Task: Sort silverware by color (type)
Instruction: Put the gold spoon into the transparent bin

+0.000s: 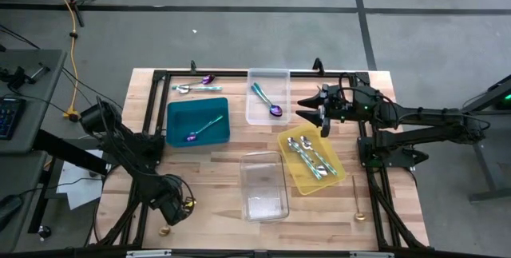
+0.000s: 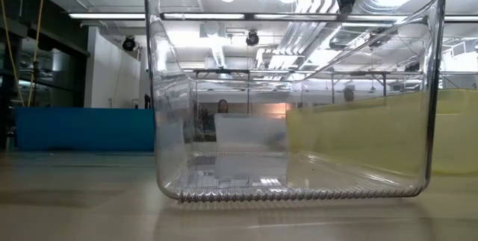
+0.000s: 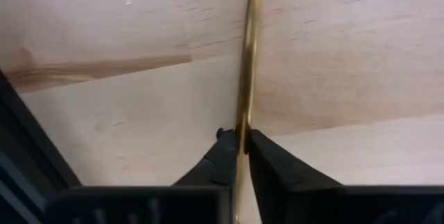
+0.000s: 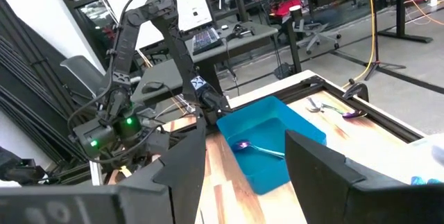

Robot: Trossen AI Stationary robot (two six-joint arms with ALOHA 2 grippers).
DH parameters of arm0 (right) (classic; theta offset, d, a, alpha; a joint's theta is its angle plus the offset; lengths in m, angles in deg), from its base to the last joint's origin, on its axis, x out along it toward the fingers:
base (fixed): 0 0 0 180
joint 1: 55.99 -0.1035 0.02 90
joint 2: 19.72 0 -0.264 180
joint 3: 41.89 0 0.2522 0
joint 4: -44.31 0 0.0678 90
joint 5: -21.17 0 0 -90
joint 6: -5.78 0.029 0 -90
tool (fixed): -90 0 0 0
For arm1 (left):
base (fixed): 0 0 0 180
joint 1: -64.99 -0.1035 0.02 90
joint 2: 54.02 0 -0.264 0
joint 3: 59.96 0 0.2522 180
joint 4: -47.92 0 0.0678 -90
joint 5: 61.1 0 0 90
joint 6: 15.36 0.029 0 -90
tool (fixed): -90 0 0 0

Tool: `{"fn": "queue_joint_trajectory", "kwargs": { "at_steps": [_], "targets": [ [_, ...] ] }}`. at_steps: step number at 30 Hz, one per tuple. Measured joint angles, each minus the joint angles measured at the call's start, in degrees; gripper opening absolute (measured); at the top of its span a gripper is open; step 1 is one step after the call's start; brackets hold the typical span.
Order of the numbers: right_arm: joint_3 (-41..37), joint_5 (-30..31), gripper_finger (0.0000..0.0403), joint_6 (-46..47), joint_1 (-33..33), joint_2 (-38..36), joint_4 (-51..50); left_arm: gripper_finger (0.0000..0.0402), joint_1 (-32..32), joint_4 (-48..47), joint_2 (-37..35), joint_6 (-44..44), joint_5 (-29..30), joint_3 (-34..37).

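Note:
A gold utensil lies on the wood at the table's near left; its thin handle (image 3: 248,57) runs away from my left gripper (image 3: 239,144), which points down and is shut on it. In the high view my left gripper (image 1: 174,212) hides most of the utensil, and only its gold end (image 1: 164,230) shows. My right gripper (image 1: 303,107) hangs level and open at the far right, beside the far clear tray (image 1: 281,74). More silverware lies in the teal tray (image 1: 177,108), the far clear tray and the yellow tray (image 1: 339,180). Two pieces (image 1: 196,87) lie loose at the far left. My left gripper pinches the gold utensil's handle (image 3: 244,123) between its two fingertips (image 3: 267,151). The fingers come from above, pointing down, one on each side of the handle. The handle's far stretch seems to lie flat on the wood.
A clear tray (image 1: 263,202) with nothing in it stands near the table's middle and fills the low view (image 2: 291,84). A gold spoon (image 1: 358,210) lies at the near right. A black frame (image 1: 239,73) borders the tabletop.

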Motion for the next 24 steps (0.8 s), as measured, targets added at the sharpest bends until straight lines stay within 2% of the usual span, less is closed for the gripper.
{"fn": "queue_joint_trajectory", "kwargs": {
  "at_steps": [6, 11, 17, 24],
  "targets": [
    [0.0, 0.0, 0.019, 0.0, 0.0, 0.0, 0.0, 0.0009, -1.1, 0.8, -0.8, 2.3, 2.6, 0.1],
    [0.0, 0.0, 0.019, 2.0, 0.0, 0.0, -0.1, 0.0004, -3.5, 0.4, -4.7, 5.9, 6.4, 0.1],
    [0.0, 0.0, 0.019, 5.1, 0.0, 0.0, -1.2, 0.0003, -8.3, -3.0, -16.0, 16.9, 15.5, 0.1],
    [0.0, 0.0, 0.019, 6.6, 0.0, 0.0, -1.3, 0.0002, -17.0, -3.1, -30.3, 36.5, 28.6, 0.1]
  ]
}}
